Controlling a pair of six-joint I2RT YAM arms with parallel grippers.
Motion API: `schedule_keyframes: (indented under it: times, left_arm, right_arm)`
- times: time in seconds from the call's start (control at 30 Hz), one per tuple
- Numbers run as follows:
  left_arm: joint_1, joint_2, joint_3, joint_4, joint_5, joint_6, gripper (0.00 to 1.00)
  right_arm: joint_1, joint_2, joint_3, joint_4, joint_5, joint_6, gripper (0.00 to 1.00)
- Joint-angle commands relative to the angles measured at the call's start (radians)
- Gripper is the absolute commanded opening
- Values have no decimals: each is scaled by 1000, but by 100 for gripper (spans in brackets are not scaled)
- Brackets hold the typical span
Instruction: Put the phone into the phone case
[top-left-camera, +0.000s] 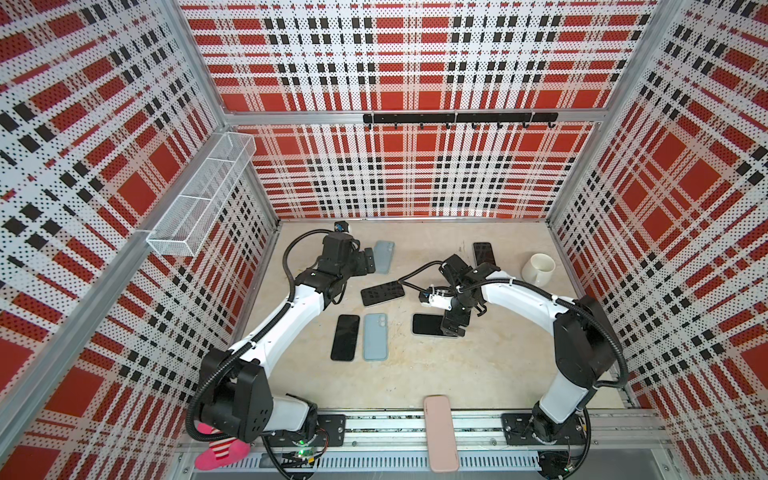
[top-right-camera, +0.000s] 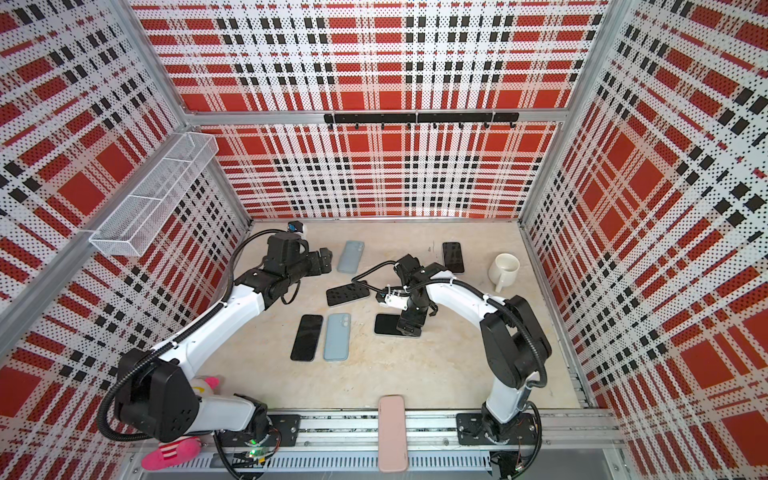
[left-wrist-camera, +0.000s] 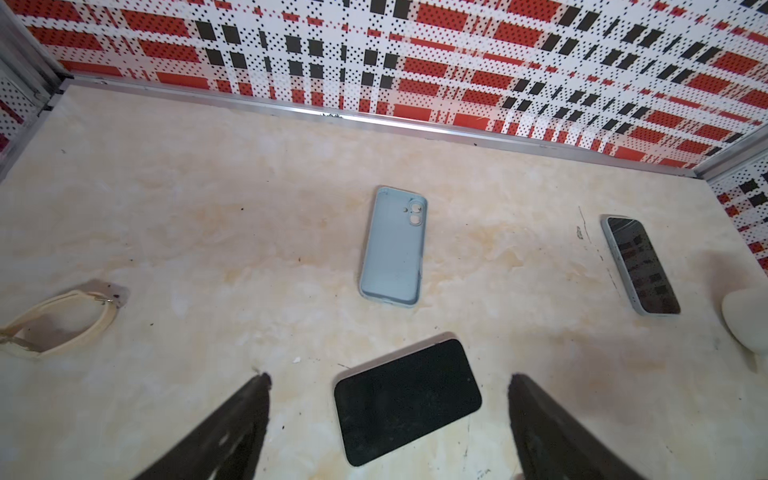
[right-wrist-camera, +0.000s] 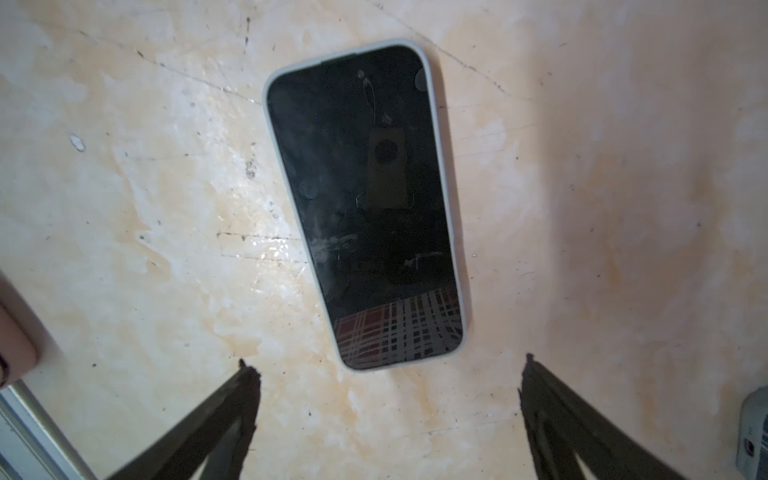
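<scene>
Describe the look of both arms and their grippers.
Both arms, left arm and right arm, have white shells between black joint housings. A black ribbed hose runs along each, tied on with white ties. The left gripper and right gripper are black, with flat fingers tapering to worn tips. A green light glows at the left base.

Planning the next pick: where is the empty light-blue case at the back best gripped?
Probably across its two long walls at mid-length, coming straight down from above: the light-blue case lies flat, cavity up, nothing touching its sides.
</scene>
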Motion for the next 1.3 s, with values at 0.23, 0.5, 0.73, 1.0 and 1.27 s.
schedule_keyframes:
  times: [0.23, 0.5, 0.73, 1.0, 1.27]
  left_arm:
    - [55, -9, -35, 41, 66, 40, 88]
    - [94, 2, -8, 22, 63, 65, 87]
    - [125, -5, -30, 26, 83, 73, 86]
    - [156, 10, -37, 35, 143, 66, 84]
    - [169, 42, -42, 55, 251, 31, 80]
  right_arm:
    - [13, 94, 29, 20, -9, -134, 100]
    - [24, 157, 31, 54, -40, -141, 100]
    - [26, 188, 24, 79, -13, -129, 100]
    - [28, 160, 0, 104, 7, -95, 85]
    - [12, 64, 3, 212, 47, 88, 79]
